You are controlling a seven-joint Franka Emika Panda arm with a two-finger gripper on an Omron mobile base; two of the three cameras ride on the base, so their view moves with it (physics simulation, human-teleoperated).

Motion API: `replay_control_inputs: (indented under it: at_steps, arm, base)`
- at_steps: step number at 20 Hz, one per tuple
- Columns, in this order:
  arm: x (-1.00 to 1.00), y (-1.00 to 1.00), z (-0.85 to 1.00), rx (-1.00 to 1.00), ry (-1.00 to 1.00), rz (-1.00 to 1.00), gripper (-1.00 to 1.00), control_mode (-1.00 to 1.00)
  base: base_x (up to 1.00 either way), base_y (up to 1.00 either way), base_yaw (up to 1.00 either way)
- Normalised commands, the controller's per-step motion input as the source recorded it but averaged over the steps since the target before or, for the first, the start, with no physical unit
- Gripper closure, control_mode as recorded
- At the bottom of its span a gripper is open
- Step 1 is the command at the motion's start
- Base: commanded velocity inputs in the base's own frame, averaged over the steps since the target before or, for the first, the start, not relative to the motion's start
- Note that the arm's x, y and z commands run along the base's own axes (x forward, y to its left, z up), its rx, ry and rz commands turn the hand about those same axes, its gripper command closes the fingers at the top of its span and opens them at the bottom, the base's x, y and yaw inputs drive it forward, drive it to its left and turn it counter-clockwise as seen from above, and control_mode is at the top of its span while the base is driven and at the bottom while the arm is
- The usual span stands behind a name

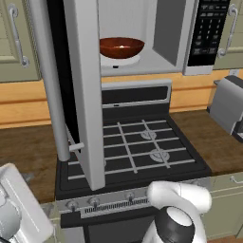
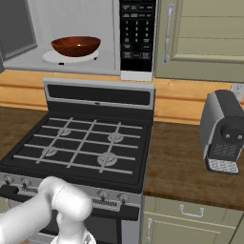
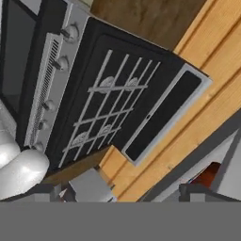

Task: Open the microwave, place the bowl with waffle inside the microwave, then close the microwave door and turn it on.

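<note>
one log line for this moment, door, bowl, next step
microwave door: open | bowl: on turntable inside microwave | stove: bare | next: close door

waffle hidden below bowl (image 1: pixel 121 47) rim, microwave door (image 1: pixel 85 90) cut off — top edge

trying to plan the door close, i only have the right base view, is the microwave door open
Observer: Yes. The left base view shows the microwave door swung wide open, out over the stove.
Operator: where's its handle
Observer: The bar handle stands on the door's left side in that view, toward the camera.
Operator: bowl visible from there too
Observer: Yes, the bowl sits on the white turntable inside the microwave.
</note>
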Motion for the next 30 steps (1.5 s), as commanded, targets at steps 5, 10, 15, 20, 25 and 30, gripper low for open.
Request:
replay_control_inputs:
  at_steps: [5, 10, 15, 20, 25, 30]
  arm:
    - [0.92, -0.49, 0.3, 0.0, 0.0, -0.22, -1.0, -1.0]
    - [0.49, -0.95, 0.15, 0.0, -0.02, -0.19, -1.0, -1.0]
    - [0.03, -1.0, 0.0, 0.0, -0.1, -0.02, -1.0, -1.0]
    - [0.0, -1.0, 0.0, 0.0, -0.14, 0.0, -1.0, -1.0]
    - [0.28, -1.0, 0.02, 0.0, -0.1, 0.0, -1.0, -1.0]
    - [0.66, -1.0, 0.29, 0.0, -0.11, 0.03, -1.0, -1.0]
  base:
    - [0.0, 0.0, 0.0]
    - [0.0, 0.0, 0.0]
    - [0.0, 0.0, 0.0]
    - [0.0, 0.0, 0.0]
    - [0.0, 0.0, 0.0]
    - [0.0, 0.0, 0.0]
